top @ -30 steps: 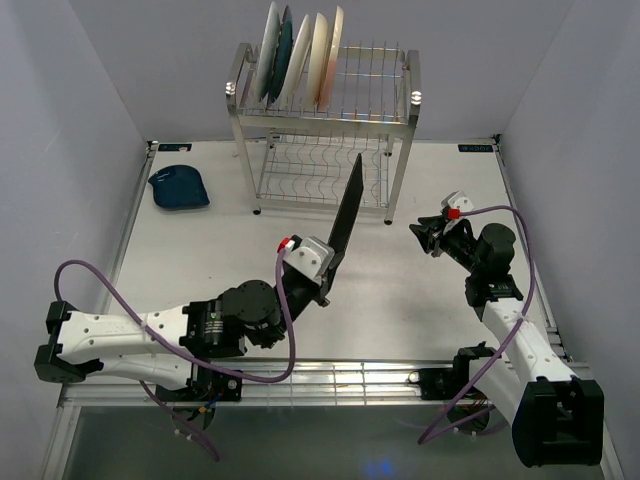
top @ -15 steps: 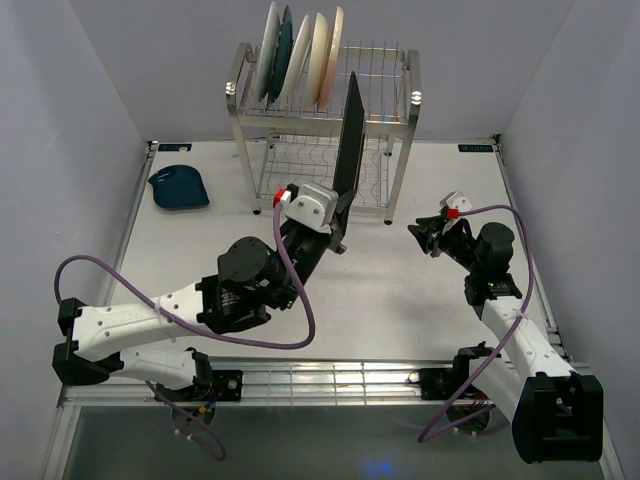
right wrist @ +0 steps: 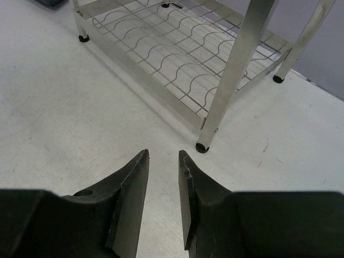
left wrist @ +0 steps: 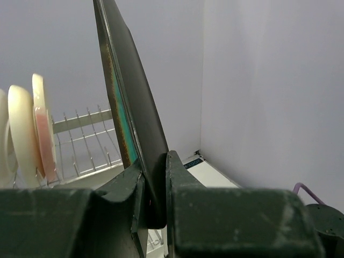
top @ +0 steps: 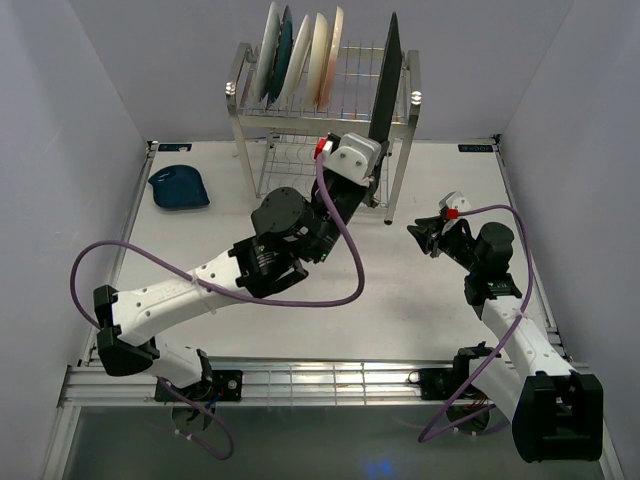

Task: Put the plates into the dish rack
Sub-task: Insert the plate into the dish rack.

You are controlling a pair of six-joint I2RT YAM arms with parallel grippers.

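My left gripper [top: 372, 172] is shut on the lower edge of the square green dark-rimmed plate [top: 385, 80], held upright and edge-on over the right half of the steel dish rack's [top: 405, 120] top shelf. In the left wrist view the plate [left wrist: 129, 107] rises from between my fingers, green face to the left. Several plates, white, dark teal, cream and pink [top: 296, 55], stand in the top shelf's left slots. The small dark blue plate [top: 179, 187] lies on the table at the far left. My right gripper [top: 424, 236] is open and empty, low over the table right of the rack.
The rack's lower shelf [right wrist: 177, 51] and front right post [right wrist: 228, 86] show in the right wrist view. White walls enclose the table on three sides. Purple cables loop from both arms.
My left arm has lifted the square plate from well above the table in front of the rack up and back to the top shelf. The right arm has not moved.
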